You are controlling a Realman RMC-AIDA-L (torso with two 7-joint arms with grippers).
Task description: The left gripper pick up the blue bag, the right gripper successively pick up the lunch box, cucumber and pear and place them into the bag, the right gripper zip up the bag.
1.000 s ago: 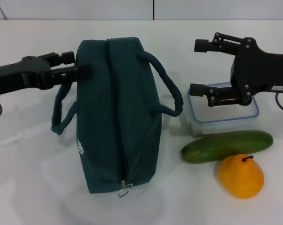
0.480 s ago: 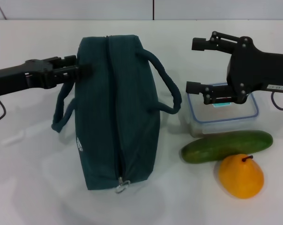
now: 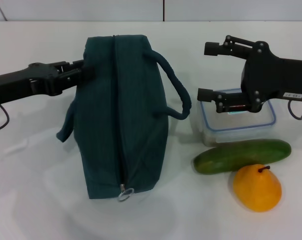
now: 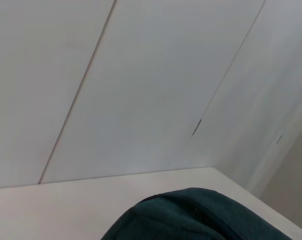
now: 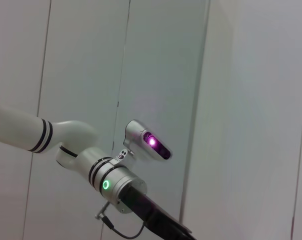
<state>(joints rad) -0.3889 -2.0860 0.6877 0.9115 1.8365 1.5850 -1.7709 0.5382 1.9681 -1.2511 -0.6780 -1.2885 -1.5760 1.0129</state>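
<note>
The blue bag lies lengthwise mid-table, its zipper closed and the ring pull at the near end. My left gripper is closing on the bag's edge at the far left side. The bag's top edge also shows in the left wrist view. My right gripper hangs open just right of the bag, above the far left corner of the clear lunch box with its blue-rimmed lid. The cucumber lies in front of the box. The yellow-orange pear sits in front of the cucumber.
The bag's right handle arches toward the lunch box, close under my right gripper's fingers. The white table runs back to a pale panelled wall. The right wrist view shows only that wall and my left arm.
The bag still lies lengthwise, its near end with the ring pull drawing back. My right gripper has drifted slightly left, still open.
</note>
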